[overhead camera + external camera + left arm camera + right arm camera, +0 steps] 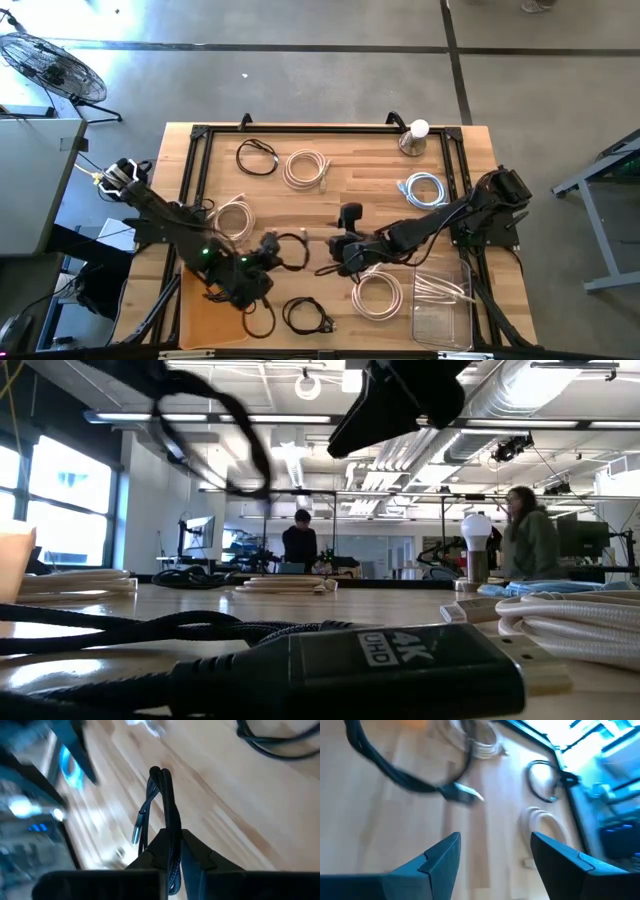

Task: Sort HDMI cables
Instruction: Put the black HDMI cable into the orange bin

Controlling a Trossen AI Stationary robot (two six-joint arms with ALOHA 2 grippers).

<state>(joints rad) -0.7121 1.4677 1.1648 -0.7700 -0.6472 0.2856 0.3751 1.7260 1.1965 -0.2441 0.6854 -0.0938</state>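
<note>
On your left, the left gripper [268, 250] is raised high over the front-centre of the table [370, 175], its fingers clamped on a black cable [167, 820]; the left wrist view shows the doubled strands pinched between the pads and a plug hanging loose off the wood. Behind that arm lies a white coil [232, 217], and near the front edge a black coil [307, 316]. Toward the back you find another black coil [257, 157] beside a cream coil [305, 168]. Moving right, the right gripper [347, 262] hovers near table centre, just beside the left one; its fingers [440, 860] stand wide apart and hold nothing. A white coil [378, 296] lies in front of it, next to a clear bin [440, 320] holding white cable [443, 289]. Farther back on the right rests a pale bluish coil [423, 189], with a bulb [415, 133] at the rear edge.
</note>
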